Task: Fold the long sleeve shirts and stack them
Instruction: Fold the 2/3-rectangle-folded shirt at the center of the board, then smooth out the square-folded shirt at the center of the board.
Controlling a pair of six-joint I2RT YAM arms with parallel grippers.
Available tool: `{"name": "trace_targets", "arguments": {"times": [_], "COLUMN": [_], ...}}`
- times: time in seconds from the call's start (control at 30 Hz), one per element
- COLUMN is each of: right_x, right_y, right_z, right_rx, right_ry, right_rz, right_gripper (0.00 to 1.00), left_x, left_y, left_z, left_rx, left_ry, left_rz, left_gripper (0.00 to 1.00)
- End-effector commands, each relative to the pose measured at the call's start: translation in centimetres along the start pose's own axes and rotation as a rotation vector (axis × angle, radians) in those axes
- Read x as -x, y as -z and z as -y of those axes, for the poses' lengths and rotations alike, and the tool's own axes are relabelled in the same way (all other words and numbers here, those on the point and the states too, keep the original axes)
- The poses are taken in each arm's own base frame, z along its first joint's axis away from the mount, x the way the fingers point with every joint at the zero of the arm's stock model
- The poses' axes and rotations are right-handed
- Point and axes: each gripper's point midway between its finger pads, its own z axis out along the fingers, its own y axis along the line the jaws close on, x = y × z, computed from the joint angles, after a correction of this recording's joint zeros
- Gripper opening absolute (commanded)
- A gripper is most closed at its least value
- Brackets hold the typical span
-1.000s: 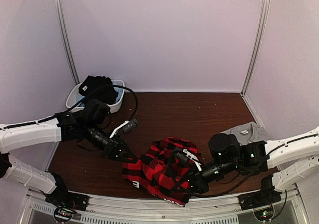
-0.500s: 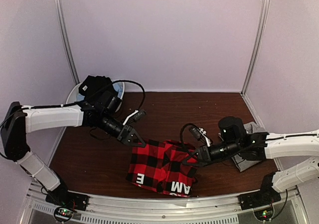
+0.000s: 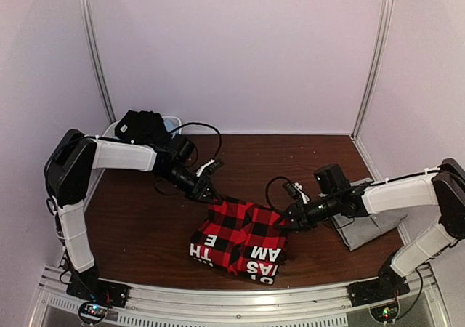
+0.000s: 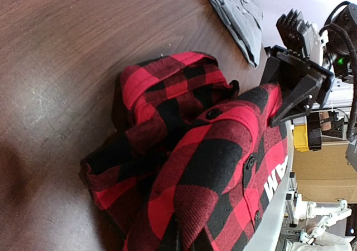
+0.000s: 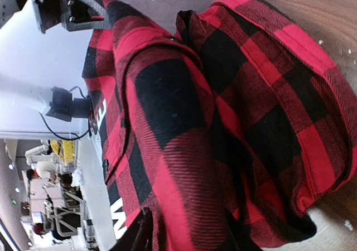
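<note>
The red-and-black check flannel shirt (image 3: 240, 240) lies folded at the table's middle front, with white lettering along its near edge. My left gripper (image 3: 211, 197) is shut on its far left corner. In the left wrist view the cloth (image 4: 212, 150) runs down into the closed jaws (image 4: 178, 242). My right gripper (image 3: 285, 221) is at the far right corner. In the right wrist view its fingers (image 5: 187, 237) stand apart with a fold of the flannel (image 5: 223, 95) between them. The grey shirt (image 3: 367, 225) lies flat at the right, partly under the right arm.
A white tub (image 3: 173, 120) holding dark cloth (image 3: 138, 127) stands at the back left corner. Walls enclose the table at the back and both sides. The metal rail (image 3: 218, 301) with the arm bases runs along the near edge.
Both grippers carried the flannel's edge away from the near rail, and the shirt now lies flatter with its white lettering showing. The right jaws have parted. The left stays shut.
</note>
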Motion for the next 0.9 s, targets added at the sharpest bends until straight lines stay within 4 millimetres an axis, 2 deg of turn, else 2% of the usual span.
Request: {"name": "trace_targets", "arguments": {"times": [0.0, 0.1, 0.17, 0.3, 0.5, 0.57, 0.67, 0.87], "right_x": [1.4, 1.5, 1.6, 1.4, 1.8, 2.0, 2.6, 3.2], "right_y": [0.4, 0.9, 1.4, 2.4, 4.8, 5.3, 5.3, 3.3], "right_z": [-0.9, -0.9, -0.8, 0.0, 2.8, 3.1, 1.4, -3.0], "right_rx": [0.03, 0.009, -0.011, -0.085, -0.318, -0.376, -0.384, -0.333], "right_ry": [0.066, 0.075, 0.079, 0.052, 0.006, 0.011, 0.062, 0.16], "right_rz": [0.03, 0.056, 0.078, 0.129, 0.217, 0.231, 0.252, 0.268], "right_gripper": [0.47, 0.67, 0.71, 0.71, 0.66, 0.65, 0.63, 0.61], "left_x": [3.2, 3.7, 3.9, 3.8, 3.4, 3.3, 3.7, 6.0], "left_y": [0.4, 0.1, -0.1, -0.7, -1.6, -1.8, -1.6, 0.3], "left_z": [-0.4, -0.9, -1.0, -1.9, -3.6, -3.7, -3.6, -3.3], "left_rx": [0.02, 0.025, 0.021, 0.026, 0.05, 0.051, 0.059, 0.177], "left_ry": [-0.05, -0.046, -0.045, -0.036, -0.017, -0.016, -0.032, -0.093], "left_rz": [0.069, 0.085, 0.094, 0.093, 0.071, 0.062, 0.067, 0.118], "left_gripper": [0.0, 0.0, 0.0, 0.0, 0.0, 0.02, 0.08, 0.29]}}
